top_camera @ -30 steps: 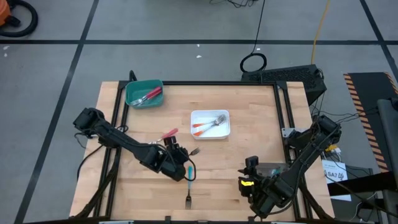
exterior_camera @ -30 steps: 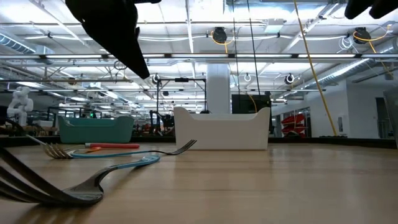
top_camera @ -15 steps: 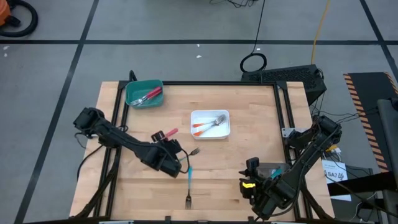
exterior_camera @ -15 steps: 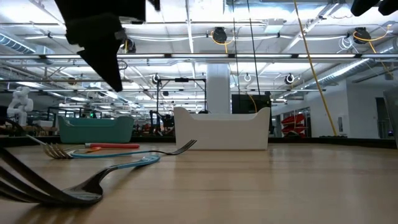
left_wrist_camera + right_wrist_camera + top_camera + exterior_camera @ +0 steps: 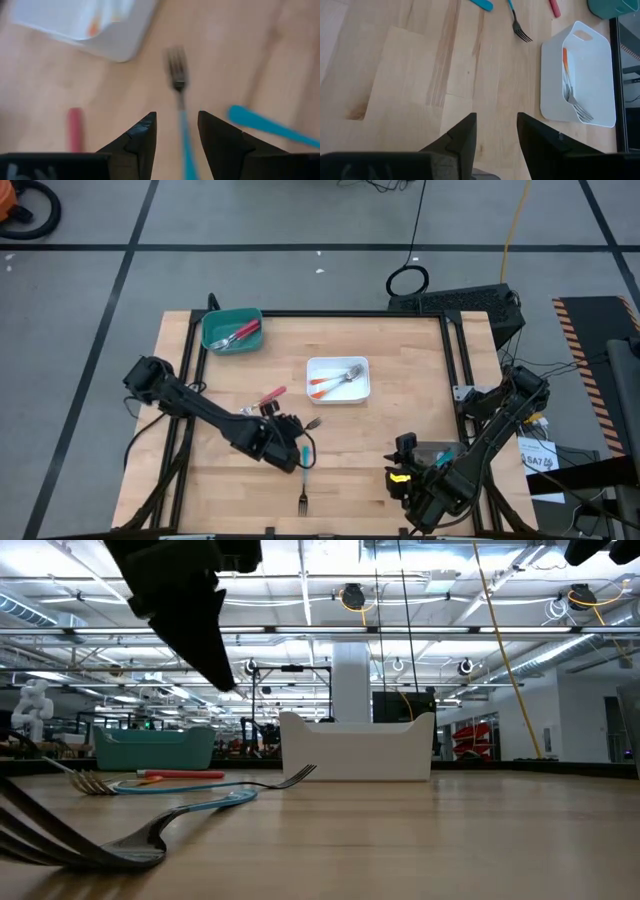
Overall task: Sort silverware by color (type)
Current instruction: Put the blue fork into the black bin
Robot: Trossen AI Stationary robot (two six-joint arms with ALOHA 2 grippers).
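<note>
High view: the left gripper [image 5: 292,448] is hovering over a blue fork [image 5: 305,456]; red forks are lying in the teal tray [image 5: 231,330], orange ones in the white tray [image 5: 338,379]. Left wrist view: the fingers [image 5: 140,137] are standing apart astride the blue handle. Right wrist view: the right gripper [image 5: 496,131] is waiting, fingers apart.
</note>
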